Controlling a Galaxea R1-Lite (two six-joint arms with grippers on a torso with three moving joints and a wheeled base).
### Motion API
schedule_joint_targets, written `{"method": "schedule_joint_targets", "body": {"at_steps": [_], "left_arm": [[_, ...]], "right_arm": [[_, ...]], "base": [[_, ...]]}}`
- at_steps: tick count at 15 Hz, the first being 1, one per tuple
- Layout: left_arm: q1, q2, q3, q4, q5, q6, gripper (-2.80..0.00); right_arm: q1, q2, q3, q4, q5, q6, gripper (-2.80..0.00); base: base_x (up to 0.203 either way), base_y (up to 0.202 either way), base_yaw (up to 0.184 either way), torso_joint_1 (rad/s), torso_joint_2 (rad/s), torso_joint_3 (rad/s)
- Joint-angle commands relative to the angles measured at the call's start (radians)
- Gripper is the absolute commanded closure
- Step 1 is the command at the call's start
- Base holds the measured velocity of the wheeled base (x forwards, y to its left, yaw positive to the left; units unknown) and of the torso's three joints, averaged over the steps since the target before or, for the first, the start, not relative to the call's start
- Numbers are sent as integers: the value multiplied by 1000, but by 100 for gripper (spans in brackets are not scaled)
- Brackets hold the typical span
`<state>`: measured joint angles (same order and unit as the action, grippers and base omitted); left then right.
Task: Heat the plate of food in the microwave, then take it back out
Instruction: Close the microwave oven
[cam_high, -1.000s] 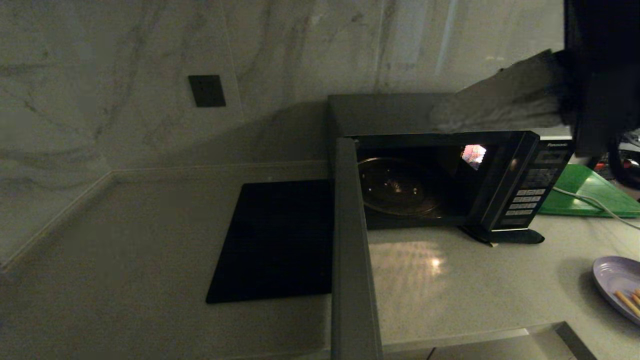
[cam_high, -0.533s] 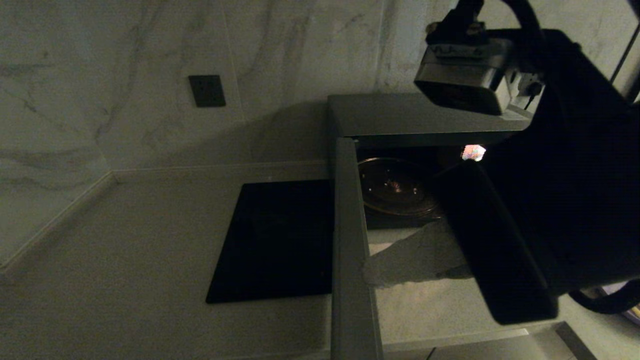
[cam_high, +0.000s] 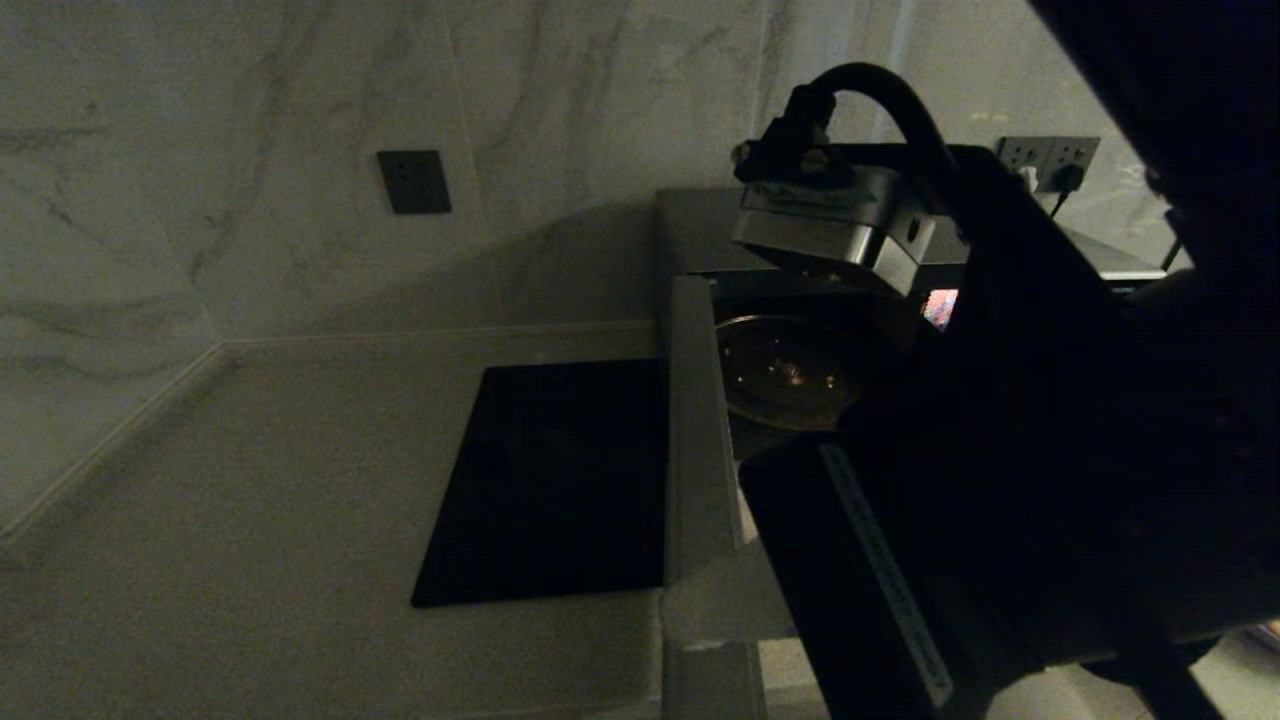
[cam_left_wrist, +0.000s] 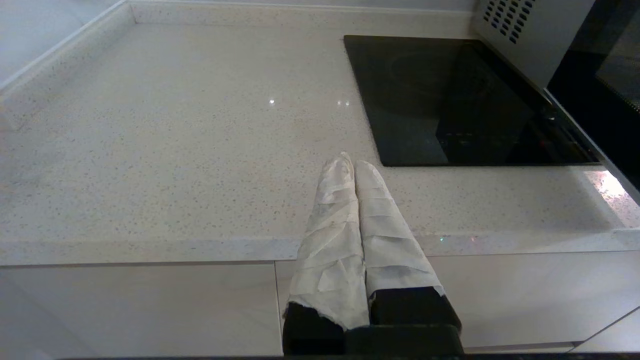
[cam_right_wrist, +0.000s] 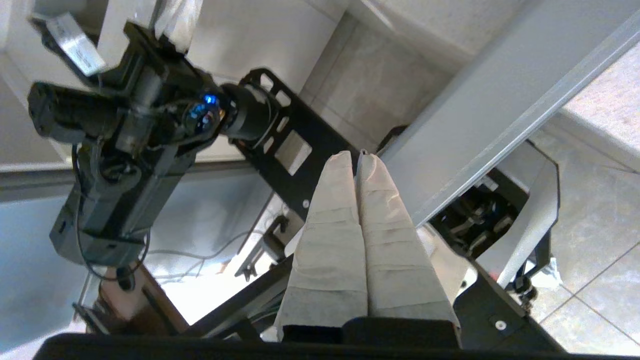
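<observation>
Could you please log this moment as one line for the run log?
microwave: door open, no plate inside | right gripper: shut, empty, beside door edge | left gripper: shut, parked over counter | plate of food: out of view

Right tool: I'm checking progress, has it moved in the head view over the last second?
Yes. The right tool swung down across the microwave to its open door's outer end.

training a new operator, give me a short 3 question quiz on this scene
1. True or false: the microwave door stands open.
2. The right gripper is: A) open, B) shut on a plate, C) shut and empty.
3. What lies on the counter beside the microwave, ahead of the left gripper?

Key: 1 true. 2 C. 3 the black glass square.
</observation>
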<state>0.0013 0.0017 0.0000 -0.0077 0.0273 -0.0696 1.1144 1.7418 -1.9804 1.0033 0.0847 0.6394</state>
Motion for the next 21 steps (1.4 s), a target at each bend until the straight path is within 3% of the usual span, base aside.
{"method": "schedule_joint_targets", "body": {"at_steps": [1, 9, 13, 16, 21], "left_arm": [[0, 0, 0, 0, 0, -1, 0], [0, 0, 0, 0, 0, -1, 0], [0, 0, 0, 0, 2, -1, 0], [0, 0, 0, 0, 1, -1, 0], [0, 0, 0, 0, 1, -1, 0]], "right_arm": [[21, 18, -1, 5, 1, 4, 0], [50, 74, -11, 4, -8, 3, 0], [46, 84, -9, 22, -147, 17, 0], [21, 84, -8, 33, -261, 74, 0], [-10, 79, -8, 41, -328, 121, 0]], "base": [[0, 0, 0, 0, 0, 0], [0, 0, 0, 0, 0, 0], [0, 0, 0, 0, 0, 0], [0, 0, 0, 0, 0, 0], [0, 0, 0, 0, 0, 0]]}}
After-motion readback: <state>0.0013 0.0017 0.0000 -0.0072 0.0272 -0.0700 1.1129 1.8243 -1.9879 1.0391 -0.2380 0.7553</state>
